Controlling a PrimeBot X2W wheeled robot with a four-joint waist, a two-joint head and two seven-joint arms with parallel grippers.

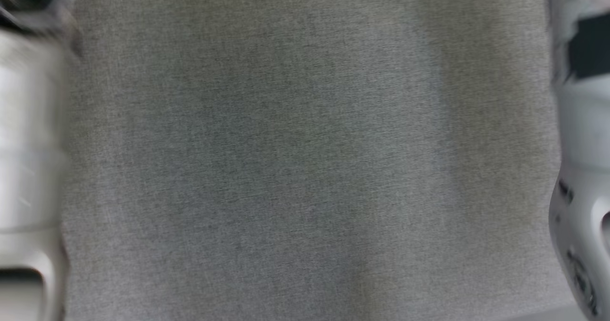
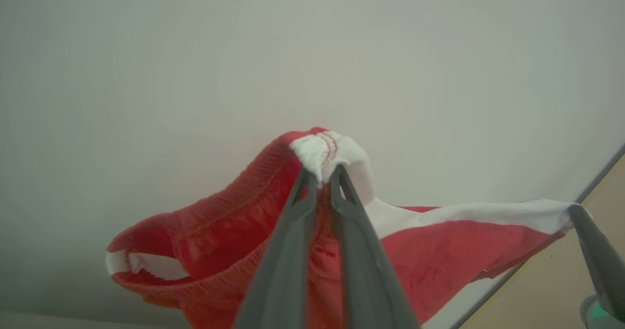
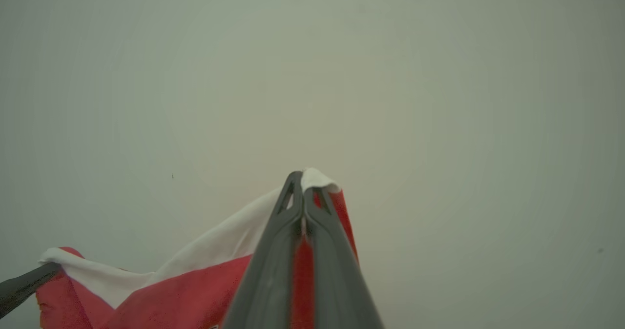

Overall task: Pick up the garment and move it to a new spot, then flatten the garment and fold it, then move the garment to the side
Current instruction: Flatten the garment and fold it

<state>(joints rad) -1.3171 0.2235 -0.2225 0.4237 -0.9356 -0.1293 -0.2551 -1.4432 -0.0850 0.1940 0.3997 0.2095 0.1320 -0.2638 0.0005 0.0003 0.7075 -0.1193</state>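
Observation:
The garment (image 2: 234, 221) is red with white trim and hangs stretched between both grippers. In the left wrist view, my left gripper (image 2: 321, 175) is shut on a bunched white hem of it. At that view's right edge, my right gripper (image 2: 576, 214) pinches the far white corner. The right wrist view shows my right gripper (image 3: 302, 180) shut on a white corner of the garment (image 3: 185, 290), with a finger of the left gripper (image 3: 29, 282) at the lower left. In the head view, a pale left forearm (image 1: 28, 145) and right forearm (image 1: 581, 168) frame the edges.
A grey woven table surface (image 1: 305, 149) lies below the head camera, blurred. Behind the garment in both wrist views is a plain pale background (image 3: 390, 75). A tan strip (image 2: 552, 280) with a dark edge runs across the left wrist view's lower right.

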